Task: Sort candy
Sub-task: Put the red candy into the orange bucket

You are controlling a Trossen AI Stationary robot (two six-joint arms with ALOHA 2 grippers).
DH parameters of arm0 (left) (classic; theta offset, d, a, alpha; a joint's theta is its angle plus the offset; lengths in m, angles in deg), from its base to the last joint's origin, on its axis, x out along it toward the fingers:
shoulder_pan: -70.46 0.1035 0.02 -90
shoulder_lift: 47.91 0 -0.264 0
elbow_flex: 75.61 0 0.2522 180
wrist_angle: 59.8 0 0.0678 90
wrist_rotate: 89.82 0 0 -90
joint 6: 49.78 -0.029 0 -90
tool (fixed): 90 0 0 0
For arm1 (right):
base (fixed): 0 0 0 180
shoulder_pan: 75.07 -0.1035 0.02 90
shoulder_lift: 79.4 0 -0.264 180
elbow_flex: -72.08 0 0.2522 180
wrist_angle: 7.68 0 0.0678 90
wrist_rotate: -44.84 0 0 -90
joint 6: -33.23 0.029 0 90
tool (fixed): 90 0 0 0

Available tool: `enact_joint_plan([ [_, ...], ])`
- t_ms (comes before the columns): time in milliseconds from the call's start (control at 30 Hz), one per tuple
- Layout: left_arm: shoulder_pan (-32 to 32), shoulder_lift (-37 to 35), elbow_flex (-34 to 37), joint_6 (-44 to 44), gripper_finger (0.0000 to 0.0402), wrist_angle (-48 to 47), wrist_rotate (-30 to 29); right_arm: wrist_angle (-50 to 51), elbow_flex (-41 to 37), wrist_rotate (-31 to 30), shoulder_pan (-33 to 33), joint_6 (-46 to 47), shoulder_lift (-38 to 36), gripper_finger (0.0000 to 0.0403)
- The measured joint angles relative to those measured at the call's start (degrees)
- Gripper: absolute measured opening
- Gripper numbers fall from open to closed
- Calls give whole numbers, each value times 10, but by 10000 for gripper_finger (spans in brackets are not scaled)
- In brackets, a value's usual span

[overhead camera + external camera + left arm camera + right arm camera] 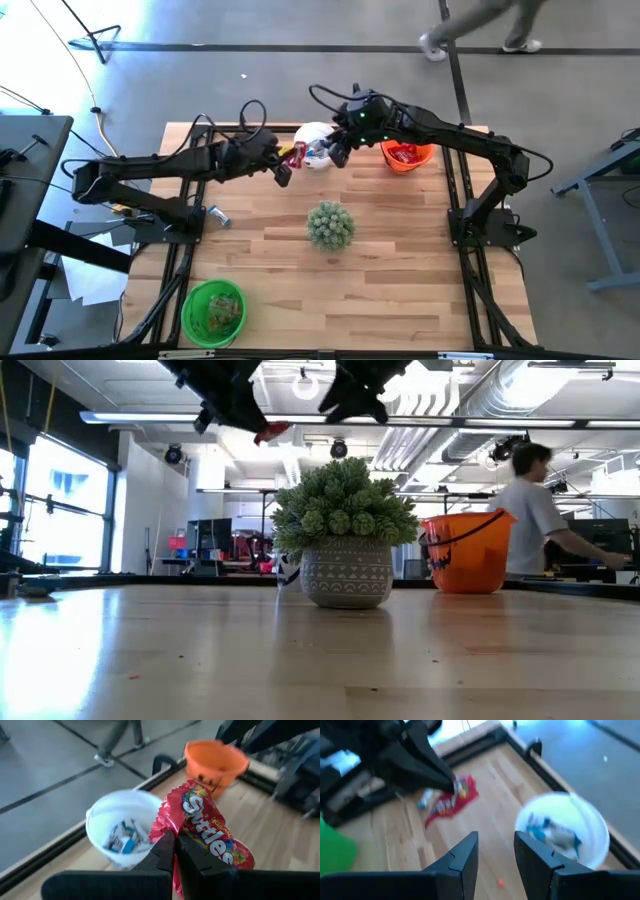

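My left gripper [283, 170] is shut on a shiny red candy packet [210, 827], high above the table beside the white bucket [316, 146]. In the low view the packet [270, 432] shows below the left gripper [225, 405]. The white bucket [120, 822] holds light blue-and-white wrapped candy [122, 840]. My right gripper [340, 152] hangs open over the white bucket's right side with nothing between its fingers [495, 845]. The orange bucket [406, 156] stands to the right with red packets inside. My left gripper pinches the red packet's crumpled edge [176, 822] between its two fingers. The fingers slant down toward the table's far right. The packet [452, 800] is lifted clear of the table and sticks out past the fingertips, sagging below them.
A potted green spiky plant [330, 225] stands mid-table. A green bucket [213, 310] sits at the near left. A loose blue-wrapped candy [218, 215] and a tiny orange piece [500, 881] lie on the wood. A person [535, 510] is beyond the table's far edge.
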Motion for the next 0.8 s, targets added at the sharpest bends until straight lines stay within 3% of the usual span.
enact_joint_plan([
  [233,0,-7,0,-14,0,58,-11,-71,0,4,-2,2,0,122],
  [533,0,-7,0,-75,0,132,-81,-98,0,22,-3,27,0,122],
  [800,0,-7,-1,-77,0,158,-102,-159,0,15,-3,137,0,122],
])
